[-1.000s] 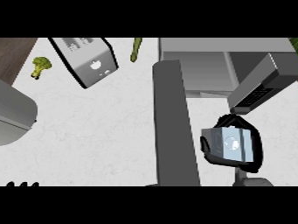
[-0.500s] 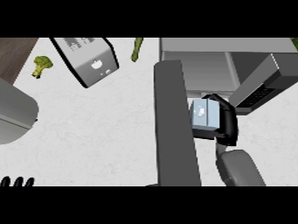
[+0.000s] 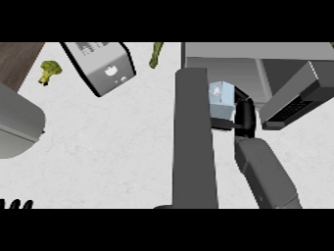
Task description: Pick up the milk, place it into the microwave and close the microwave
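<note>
Advanced since the earlier frame: right hand (image 3: 245, 117) now higher in the head view, carrying the milk (image 3: 222, 96) up to the mouth of the microwave (image 3: 227, 63), alongside the open microwave door (image 3: 195, 137). Milk carton held off the table (image 3: 111, 147), at the threshold of the cavity, just beside the door's inner face; appears partly inside, though depth cannot be confirmed. Fingers wrapped round the carton from its right and near side, black digits visible along its edge. Grasp from the side judged to leave the carton's leading end free for entry into the cavity. Right forearm extended straight from the lower edge, slanting up and to the left, wrist pointing into the opening. Left hand (image 3: 14, 204) at the lower left edge, only fingertips visible, straight and raised, resting. Broccoli (image 3: 49, 71) and a light grey, rounded object well apart on the far left, clear of the path. Placement not yet complete; door not yet closed.
</note>
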Available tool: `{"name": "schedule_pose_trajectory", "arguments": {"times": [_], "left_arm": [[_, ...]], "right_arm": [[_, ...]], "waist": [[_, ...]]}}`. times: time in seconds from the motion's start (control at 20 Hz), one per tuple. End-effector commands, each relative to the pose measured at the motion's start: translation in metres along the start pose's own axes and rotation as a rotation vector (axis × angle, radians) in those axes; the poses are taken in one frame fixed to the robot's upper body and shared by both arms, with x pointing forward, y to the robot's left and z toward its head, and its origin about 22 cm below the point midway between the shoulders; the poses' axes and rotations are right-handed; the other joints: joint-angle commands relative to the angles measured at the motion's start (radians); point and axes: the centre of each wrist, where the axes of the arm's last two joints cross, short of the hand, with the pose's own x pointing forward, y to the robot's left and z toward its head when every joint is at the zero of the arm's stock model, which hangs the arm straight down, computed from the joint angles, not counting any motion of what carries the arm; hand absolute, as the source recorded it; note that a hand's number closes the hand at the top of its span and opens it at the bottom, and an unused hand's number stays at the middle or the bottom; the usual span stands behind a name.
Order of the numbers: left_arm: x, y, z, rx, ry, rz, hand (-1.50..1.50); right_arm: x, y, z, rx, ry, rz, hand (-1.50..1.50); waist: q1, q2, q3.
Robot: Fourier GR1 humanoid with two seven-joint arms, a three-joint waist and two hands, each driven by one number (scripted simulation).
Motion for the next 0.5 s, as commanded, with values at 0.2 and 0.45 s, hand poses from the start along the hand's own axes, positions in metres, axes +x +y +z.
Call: {"name": "schedule_pose_trajectory", "arguments": {"times": [0.2, 0.45], "left_arm": [[-0.001, 0.004, -0.003, -0.027, 0.009, 0.010, -1.50], [-0.011, 0.003, -0.001, -0.046, -0.005, 0.009, -1.50]], "right_arm": [[-0.016, -0.015, -0.024, -0.059, 0.025, 0.165, 1.50], [-0.014, -0.025, -0.036, -0.053, 0.034, 0.238, 1.50]], "waist": [[0.026, 0.011, 0.001], [0.053, 0.021, 0.002]]}}
